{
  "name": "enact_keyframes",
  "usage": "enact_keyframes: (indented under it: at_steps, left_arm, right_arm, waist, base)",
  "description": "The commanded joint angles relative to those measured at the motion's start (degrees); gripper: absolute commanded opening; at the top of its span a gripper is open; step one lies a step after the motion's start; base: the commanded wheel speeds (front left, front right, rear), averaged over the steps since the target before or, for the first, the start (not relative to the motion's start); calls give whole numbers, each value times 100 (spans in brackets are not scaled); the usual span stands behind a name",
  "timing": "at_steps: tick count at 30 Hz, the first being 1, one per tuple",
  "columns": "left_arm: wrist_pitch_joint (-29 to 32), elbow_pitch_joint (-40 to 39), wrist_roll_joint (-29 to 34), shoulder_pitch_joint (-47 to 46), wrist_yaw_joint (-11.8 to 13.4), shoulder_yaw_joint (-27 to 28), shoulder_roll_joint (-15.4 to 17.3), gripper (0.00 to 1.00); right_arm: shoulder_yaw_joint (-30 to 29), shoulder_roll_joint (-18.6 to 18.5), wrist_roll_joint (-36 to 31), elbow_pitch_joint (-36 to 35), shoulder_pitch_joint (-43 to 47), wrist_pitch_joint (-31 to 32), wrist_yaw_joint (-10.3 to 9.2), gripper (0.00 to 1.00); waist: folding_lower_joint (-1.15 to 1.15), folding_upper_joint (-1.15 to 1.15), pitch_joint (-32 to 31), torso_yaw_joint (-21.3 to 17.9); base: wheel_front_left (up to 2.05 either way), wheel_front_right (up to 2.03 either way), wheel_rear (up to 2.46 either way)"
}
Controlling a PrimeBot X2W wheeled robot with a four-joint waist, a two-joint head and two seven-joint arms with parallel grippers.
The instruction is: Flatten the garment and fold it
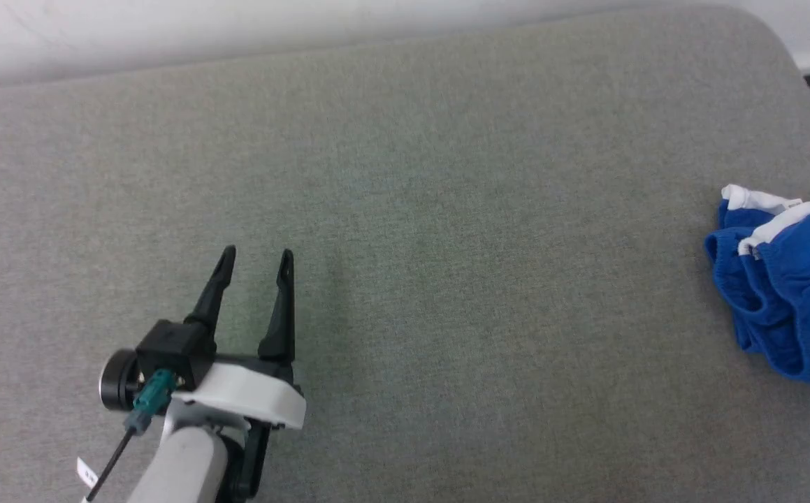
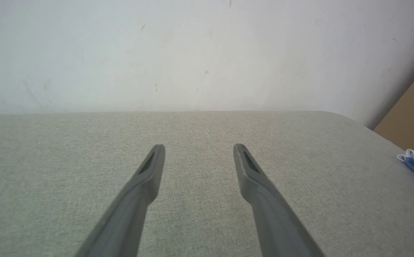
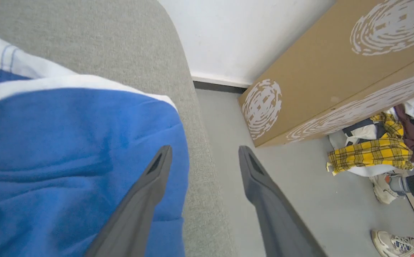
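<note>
Lying crumpled: garment [image 1: 796,300] on grey surface [image 1: 446,209]

The garment [image 1: 792,293], blue shorts with white trim, lies bunched at the surface's right edge

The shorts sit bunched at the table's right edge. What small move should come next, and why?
Probably lower the right gripper onto the garment and pinch its edge, to pull it toward the table middle. Its fingers stand open, one over the blue fabric, one beyond the table edge; the left gripper is far off.
</note>
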Motion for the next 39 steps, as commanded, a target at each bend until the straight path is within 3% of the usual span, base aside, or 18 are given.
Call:
enact_keyframes:
  at_steps: [1,4,8,17,25,32,39]
  left_arm:
    - [-26,36,-36,187,54,59,-45,100]
    - [-29,39,-42,322,84,110,-71,100]
    - [-32,8,-45,537,104,224,-128,100]
    - [-34,-73,103,766,-44,519,-217,100]
    - [-34,16,198,933,-231,800,-84,100]
    - [-34,137,249,1043,-691,842,273,100]
    - [-34,275,185,1276,-786,880,303,100]
  right_arm:
    - [-248,151,-157,-91,209,-313,-11,100]
    - [-419,344,-224,-261,392,-484,-11,100]
    - [-422,884,-202,-794,800,-594,-11,100]
    - [597,1995,438,-2616,1651,-284,-11,100]
    - [1024,2387,940,-3771,2142,-162,-11,100]
    - [931,2456,984,-4751,2906,93,-11,100]
    - [1018,2460,1250,-5199,3486,308,-11,100]
  waist:
    - [0,0,-445,119]
    - [0,0,-630,159]
    - [0,0,-915,278]
    - [0,0,-1186,788]
    - [0,0,-1335,1106]
    - [0,0,-1491,1208]
    - [0,0,-1649,1136]
  base:
    - [0,0,0]
    - [0,0,0]
    - [0,0,0]
    - [0,0,0]
    - [0,0,0]
    - [0,0,0]
    - [0,0,0]
